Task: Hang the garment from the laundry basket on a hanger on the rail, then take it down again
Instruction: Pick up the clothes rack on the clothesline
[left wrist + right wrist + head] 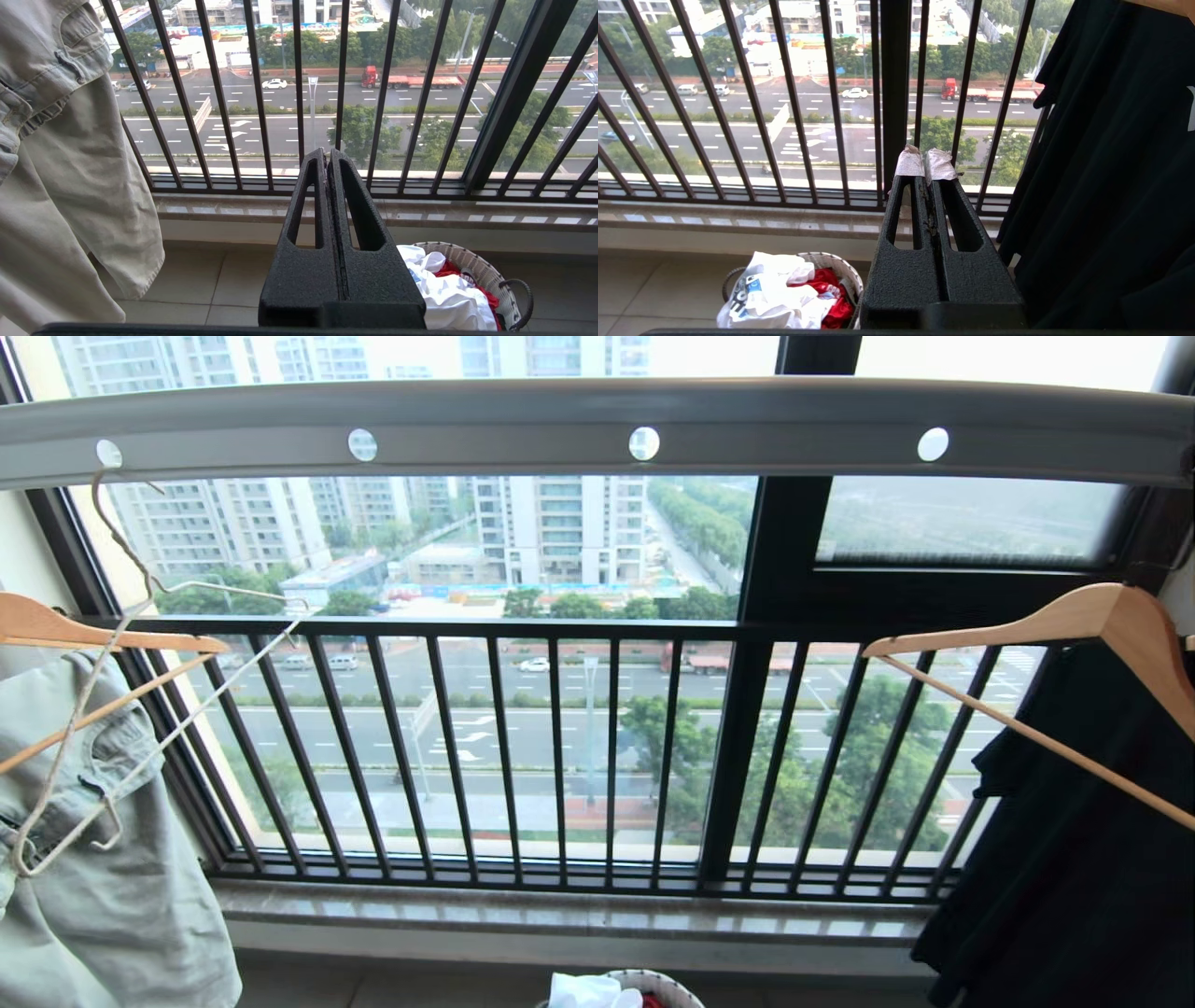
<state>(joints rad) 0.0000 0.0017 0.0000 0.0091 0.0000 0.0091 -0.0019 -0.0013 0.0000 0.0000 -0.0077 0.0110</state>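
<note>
Lying crumpled in the laundry basket (840,270), lower left of the frame, the white garment (770,298) is beside the right gripper (926,163), closed and empty.

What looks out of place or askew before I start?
The wire hanger hangs crooked from the rail, tangled across a wooden hanger. The T-shirt spills over the basket rim.
</note>
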